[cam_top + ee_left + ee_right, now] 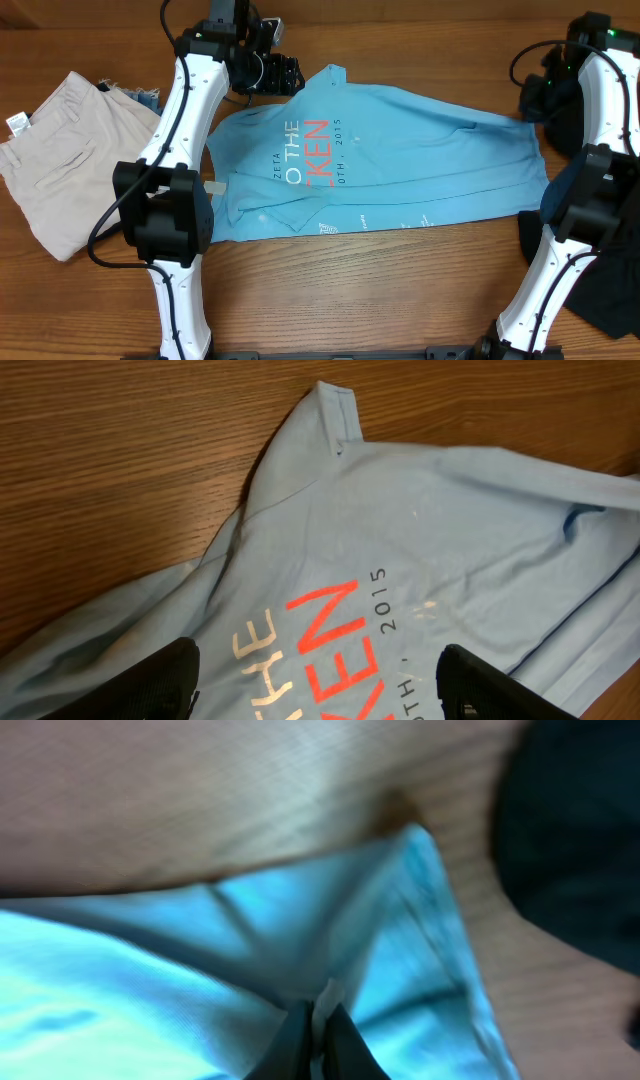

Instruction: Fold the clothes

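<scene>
R tool (318, 1017) tight on blue tee (400, 150) corner; L tool (320, 680) wide.

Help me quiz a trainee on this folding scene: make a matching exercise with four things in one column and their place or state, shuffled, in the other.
Things
1. blue T-shirt
2. beige trousers
3. black T-shirt
4. right arm's fingers

Place or state
A. lying at the far right
B. pinched shut on blue cloth
C. spread out in the middle
D. lying at the far left

Pairs: 1-C, 2-D, 3-A, 4-B
</scene>
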Controlling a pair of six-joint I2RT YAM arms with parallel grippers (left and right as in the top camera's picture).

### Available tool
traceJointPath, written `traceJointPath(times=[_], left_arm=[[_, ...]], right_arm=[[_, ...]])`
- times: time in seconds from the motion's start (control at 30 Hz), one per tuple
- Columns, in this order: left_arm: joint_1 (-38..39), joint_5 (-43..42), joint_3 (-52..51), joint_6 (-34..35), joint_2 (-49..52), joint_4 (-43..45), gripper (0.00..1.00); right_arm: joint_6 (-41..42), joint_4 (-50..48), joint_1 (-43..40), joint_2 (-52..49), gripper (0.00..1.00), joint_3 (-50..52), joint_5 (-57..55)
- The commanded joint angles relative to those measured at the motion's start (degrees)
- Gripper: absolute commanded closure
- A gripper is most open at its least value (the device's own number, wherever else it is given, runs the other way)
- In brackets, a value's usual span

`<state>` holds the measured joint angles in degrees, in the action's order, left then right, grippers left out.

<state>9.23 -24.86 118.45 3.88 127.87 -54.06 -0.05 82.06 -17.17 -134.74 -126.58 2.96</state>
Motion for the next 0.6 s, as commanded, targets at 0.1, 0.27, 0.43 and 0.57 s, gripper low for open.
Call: traceJointPath(times=[0.1,0.27,0.43,0.57], left_arm=[[-0.20,-0.26,1.01,-1.31,-1.22,-0.15,0.17],[0.07,-0.22,0.96,-1.36,-1.20,-0.13,0.13],[0.46,0.17,0.94,-2.23,-0.68,1.31,0.12],[1.49,0.55,0.94,-2.21,0.92,5.92,0.21]], right_arm=[[0.26,5.01,-0.09,1.55,0.94,-0.57,-6.54],[0.26,5.70,-0.09,1.55,0.91,-0.44,-6.54],[0.28,5.62,-0.09,1.55,0.89,-0.44,-5.57],[0.24,4.92,0.09,1.55,0.89,-0.44,-3.67]])
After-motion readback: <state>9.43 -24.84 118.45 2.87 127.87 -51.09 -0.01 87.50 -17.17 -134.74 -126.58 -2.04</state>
